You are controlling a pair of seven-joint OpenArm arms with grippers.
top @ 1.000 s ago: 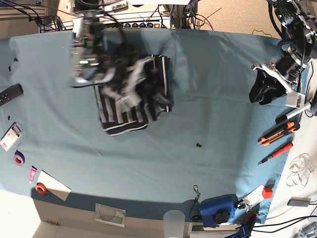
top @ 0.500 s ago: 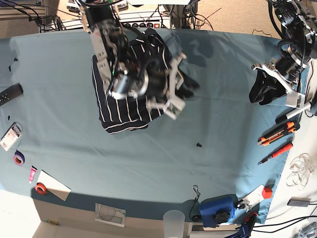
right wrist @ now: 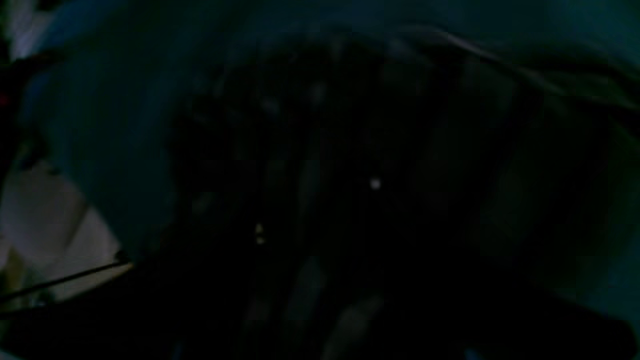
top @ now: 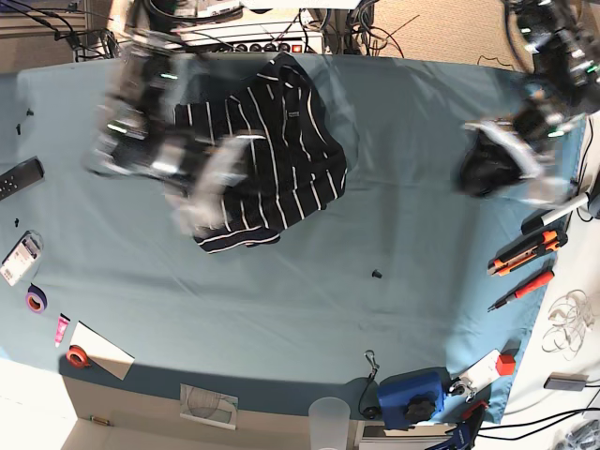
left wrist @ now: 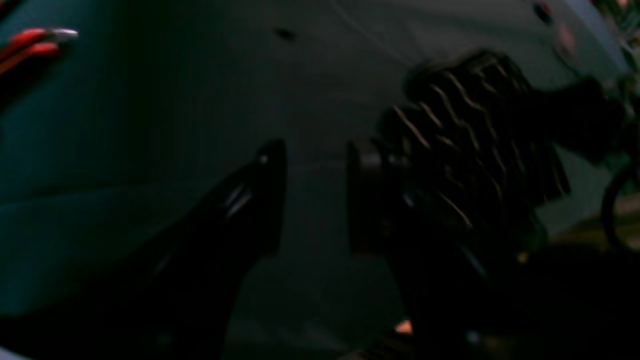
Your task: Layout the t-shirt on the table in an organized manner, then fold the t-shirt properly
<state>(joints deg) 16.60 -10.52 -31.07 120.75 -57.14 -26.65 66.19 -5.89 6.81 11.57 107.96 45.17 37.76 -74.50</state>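
Base view is showing the shirt (top: 272, 155) lying bunched on the upper middle of the table (top: 394, 309), dark with thin white stripes, one edge reaching toward the far rim. Right hand (top: 202, 192) is appearing as a motion-blurred pale shape over the shirt's left edge; whether it is gripping cloth cannot be told, and its fingers are too smeared to read as apart or together. Left hand (top: 502, 164) is hovering near the table's right edge, well apart from the shirt, also blurred here. Left wrist view is showing the left hand (left wrist: 315, 200) with its two dark fingers (left wrist: 260, 200) standing apart, bare table cloth between them, nothing clamped; the shirt (left wrist: 480, 135) is lying beyond. Right wrist view is giving only darkness and teal cloth. Orange-handled tools (top: 525, 253) are lying at the right rim; tape rolls (top: 37, 300) are lying at the left.
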